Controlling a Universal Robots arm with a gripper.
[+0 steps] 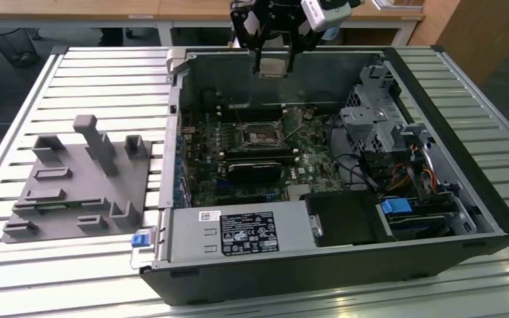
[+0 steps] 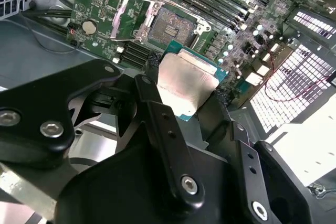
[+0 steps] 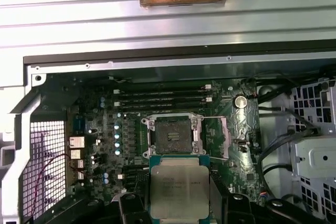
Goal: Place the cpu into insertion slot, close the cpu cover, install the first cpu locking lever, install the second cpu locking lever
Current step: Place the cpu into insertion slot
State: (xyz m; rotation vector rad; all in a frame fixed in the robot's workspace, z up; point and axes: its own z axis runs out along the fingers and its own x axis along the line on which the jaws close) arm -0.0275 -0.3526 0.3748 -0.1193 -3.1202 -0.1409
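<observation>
Pinching the cpu by two opposite edges, the gripper hangs above the open case; the slot lies bare well below, offset toward the board's middle; chip edges look roughly square to it; cover stands open.

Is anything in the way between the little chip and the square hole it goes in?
Nothing visible is. The gripper holds the cpu by its edges above the open computer case. In both wrist views the insertion slot lies uncovered on the green board, with nothing between them.
</observation>
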